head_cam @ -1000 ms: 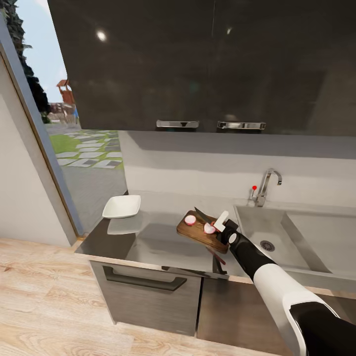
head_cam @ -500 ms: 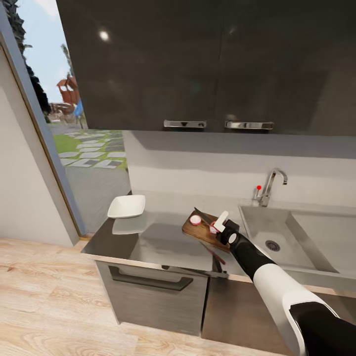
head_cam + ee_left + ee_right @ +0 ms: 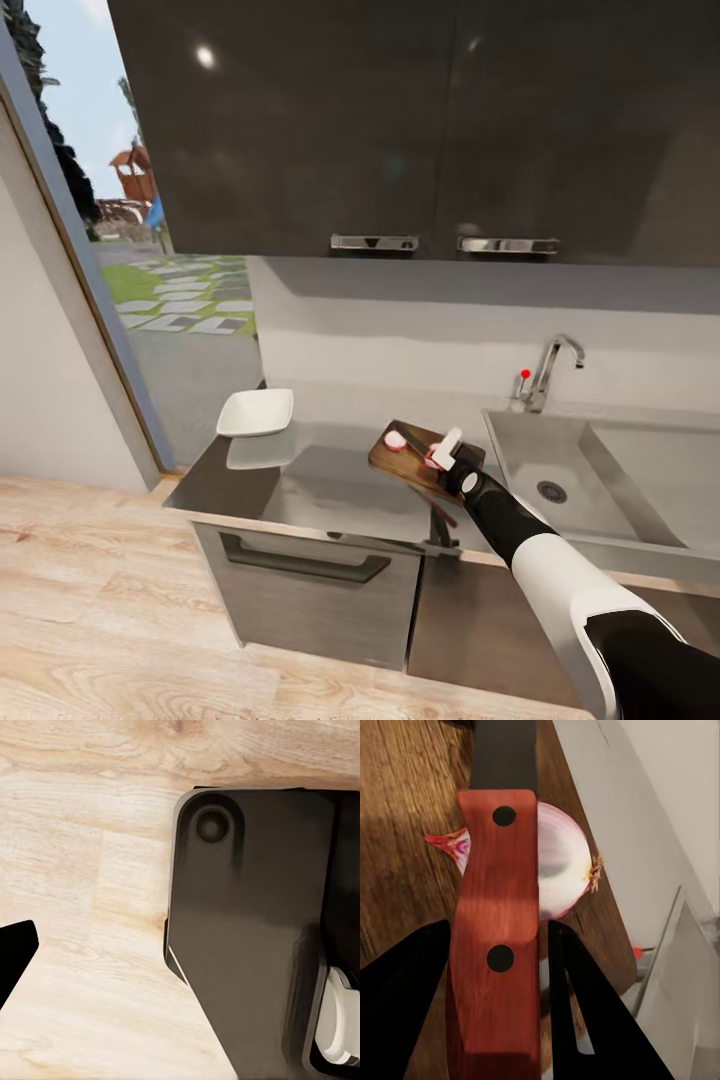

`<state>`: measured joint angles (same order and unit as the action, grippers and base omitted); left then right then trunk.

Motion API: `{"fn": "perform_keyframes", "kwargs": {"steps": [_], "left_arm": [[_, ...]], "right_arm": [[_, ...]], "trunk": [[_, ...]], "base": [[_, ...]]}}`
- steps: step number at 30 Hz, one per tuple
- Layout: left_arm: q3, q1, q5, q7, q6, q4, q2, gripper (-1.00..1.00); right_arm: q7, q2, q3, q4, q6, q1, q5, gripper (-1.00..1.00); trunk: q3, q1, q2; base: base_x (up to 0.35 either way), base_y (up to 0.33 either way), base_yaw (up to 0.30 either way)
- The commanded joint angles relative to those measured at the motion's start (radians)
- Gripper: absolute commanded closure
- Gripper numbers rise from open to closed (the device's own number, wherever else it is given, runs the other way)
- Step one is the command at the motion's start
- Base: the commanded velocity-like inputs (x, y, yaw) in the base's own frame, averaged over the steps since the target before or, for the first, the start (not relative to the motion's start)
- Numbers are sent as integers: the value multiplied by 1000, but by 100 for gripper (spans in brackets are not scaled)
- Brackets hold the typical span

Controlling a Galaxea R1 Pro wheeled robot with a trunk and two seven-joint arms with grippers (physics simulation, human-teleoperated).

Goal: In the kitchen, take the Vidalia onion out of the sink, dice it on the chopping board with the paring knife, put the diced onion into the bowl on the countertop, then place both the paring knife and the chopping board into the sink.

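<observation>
Right gripper fingers clamp the red-handled paring knife, blade over the halved onion on the dark wooden chopping board, probably mid-dice. Left fingers: can't tell.

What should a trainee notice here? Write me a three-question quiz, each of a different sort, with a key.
1. True or false: the bowl already holds onion pieces.
2. Where is the paring knife? A: lying on the floor. B: gripped by the right end effector. C: lying in the bowl.
3. In a few words: what does the onion half under the knife rest on?

Key:
1. False: the bowl looks empty.
2. B.
3. The chopping board.
</observation>
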<state>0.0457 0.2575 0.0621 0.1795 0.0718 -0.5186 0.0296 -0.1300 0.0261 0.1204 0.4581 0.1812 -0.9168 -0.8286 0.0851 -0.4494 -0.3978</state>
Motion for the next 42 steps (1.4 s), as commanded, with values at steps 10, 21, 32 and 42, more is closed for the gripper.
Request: {"fn": "perform_keyframes", "kwargs": {"steps": [10,21,32,42], "left_arm": [[5,0,7,6,2,-1,-1,-100],[5,0,7,6,2,-1,-1,-100],[5,0,6,6,2,-1,1,-100],[5,0,5,6,2,-1,0,-100]], "right_arm": [[-5,0,2,2,6,-1,-10,100],[-5,0,1,10,6,-1,-9,100],[-8,-5,-21,84,7,-1,-4,100],[-8,-2,-19,72,9,-1,-3,100]], "trunk": [[18,-1,-2],[25,-1,-2],[25,-1,-2],[28,-1,-2]], "base": [[0,0,0],[47,0,0],[40,-117,0],[-21,-215,4]]}}
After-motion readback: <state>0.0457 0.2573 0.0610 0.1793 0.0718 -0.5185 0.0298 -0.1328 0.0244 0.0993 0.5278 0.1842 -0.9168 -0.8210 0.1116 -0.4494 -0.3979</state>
